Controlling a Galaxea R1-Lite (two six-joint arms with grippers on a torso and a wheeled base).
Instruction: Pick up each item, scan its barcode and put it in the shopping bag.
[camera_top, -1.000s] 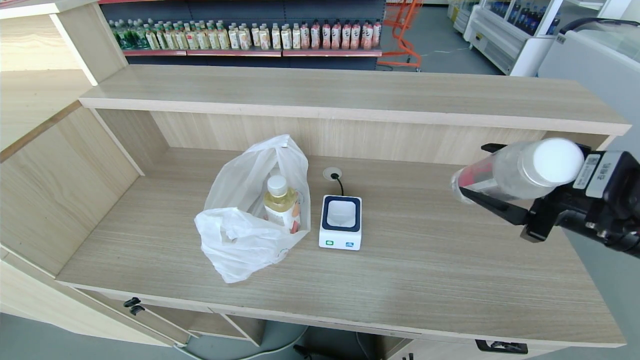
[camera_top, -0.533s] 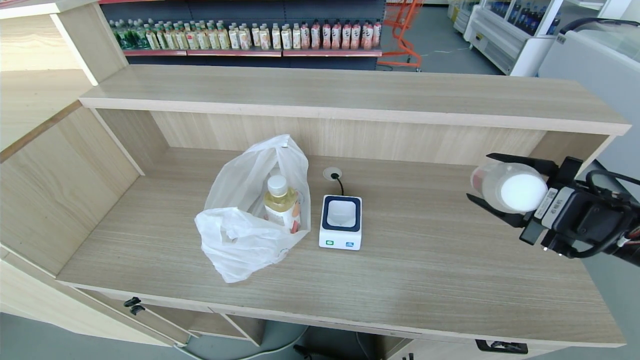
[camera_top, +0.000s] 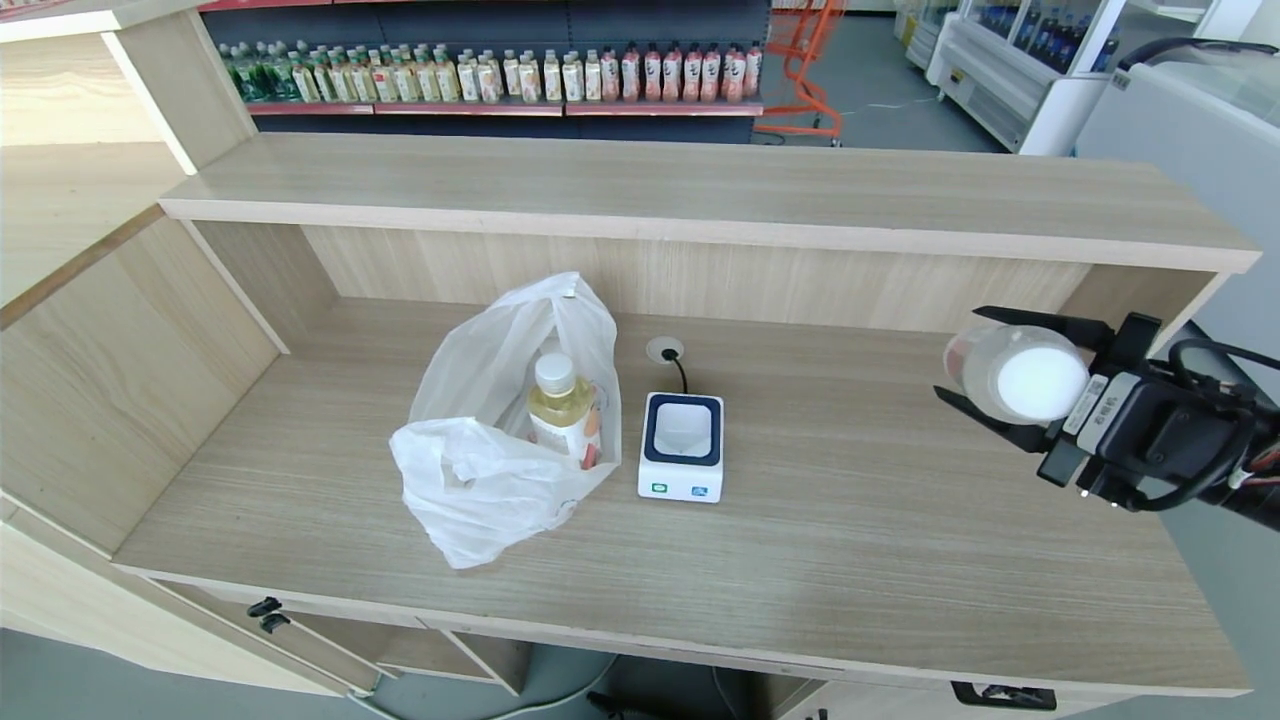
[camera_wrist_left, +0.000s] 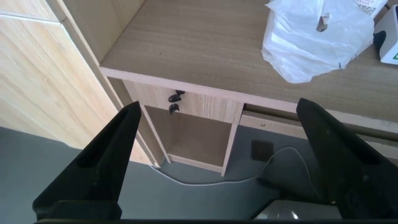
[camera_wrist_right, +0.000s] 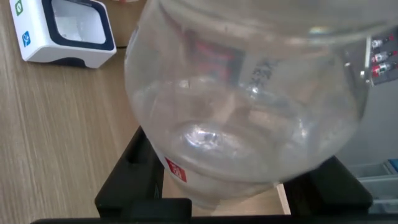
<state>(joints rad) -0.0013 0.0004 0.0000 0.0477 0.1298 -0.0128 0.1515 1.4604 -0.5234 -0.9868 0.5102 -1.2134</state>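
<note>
My right gripper (camera_top: 985, 368) is shut on a clear water bottle (camera_top: 1010, 373) with a white cap, held above the counter's right end with the cap toward the camera. Seen from the right wrist, the bottle (camera_wrist_right: 249, 106) looms large between the black fingers. The white barcode scanner (camera_top: 682, 445) sits mid-counter, with a corner of it (camera_wrist_right: 65, 31) beyond the bottle in the right wrist view. Left of the scanner, the white shopping bag (camera_top: 500, 440) stands open and holds a bottle of yellow drink (camera_top: 560, 405). My left gripper (camera_wrist_left: 217, 162) hangs open above the level of the counter's front edge, off to the bag's (camera_wrist_left: 320, 34) left.
A raised wooden ledge (camera_top: 700, 195) runs along the back of the counter (camera_top: 850, 540), and a side panel (camera_top: 110, 400) closes its left end. A cable hole (camera_top: 664, 349) lies behind the scanner. Cabinet handles (camera_wrist_left: 176, 102) show under the front edge.
My right gripper has swung the water bottle so its cap faces the camera and lowered it a little. In the last half second it barely moved. The bag and scanner stay put.
</note>
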